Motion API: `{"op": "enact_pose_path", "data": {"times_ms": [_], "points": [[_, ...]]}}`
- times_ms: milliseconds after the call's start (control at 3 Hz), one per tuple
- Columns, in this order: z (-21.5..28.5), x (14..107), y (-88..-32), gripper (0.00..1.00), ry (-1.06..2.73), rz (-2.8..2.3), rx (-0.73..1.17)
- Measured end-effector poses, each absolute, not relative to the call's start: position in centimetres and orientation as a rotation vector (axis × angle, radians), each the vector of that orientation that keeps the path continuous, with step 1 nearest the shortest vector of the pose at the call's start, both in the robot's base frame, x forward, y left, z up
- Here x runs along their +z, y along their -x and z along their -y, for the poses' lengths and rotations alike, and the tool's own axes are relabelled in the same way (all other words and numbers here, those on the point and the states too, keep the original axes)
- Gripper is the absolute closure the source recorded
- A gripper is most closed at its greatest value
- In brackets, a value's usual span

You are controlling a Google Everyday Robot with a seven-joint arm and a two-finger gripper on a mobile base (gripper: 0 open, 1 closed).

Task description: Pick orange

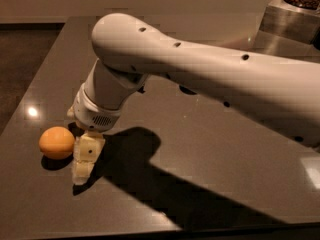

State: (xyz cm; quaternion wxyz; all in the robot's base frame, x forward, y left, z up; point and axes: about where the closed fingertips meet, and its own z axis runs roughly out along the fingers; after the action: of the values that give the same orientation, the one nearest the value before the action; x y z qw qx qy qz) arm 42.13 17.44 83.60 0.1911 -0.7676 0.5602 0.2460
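Observation:
The orange [57, 142] is a small round orange-yellow fruit lying on the dark tabletop [210, 149] near its left edge. My gripper [86, 159] hangs from the big white arm [200, 79] and points down at the table. It stands right next to the orange on the orange's right side, close enough that they seem to touch. The orange rests on the table, not lifted. The arm's wrist hides what lies behind the gripper.
A metal container [287, 21] holding dark brown contents stands at the back right corner. A dark object [187, 90] peeks out from behind the arm. The table's left edge is close to the orange. The arm casts a wide shadow [165, 184].

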Motion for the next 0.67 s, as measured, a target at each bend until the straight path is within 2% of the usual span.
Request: {"op": "enact_pose_path", "data": {"times_ms": [333,667], "points": [[-19.1,83.3,-41.6,0.13,2.174,-1.57,0.696],[-20.8,83.5,-41.3,0.34,2.186,-1.571,0.702]]}}
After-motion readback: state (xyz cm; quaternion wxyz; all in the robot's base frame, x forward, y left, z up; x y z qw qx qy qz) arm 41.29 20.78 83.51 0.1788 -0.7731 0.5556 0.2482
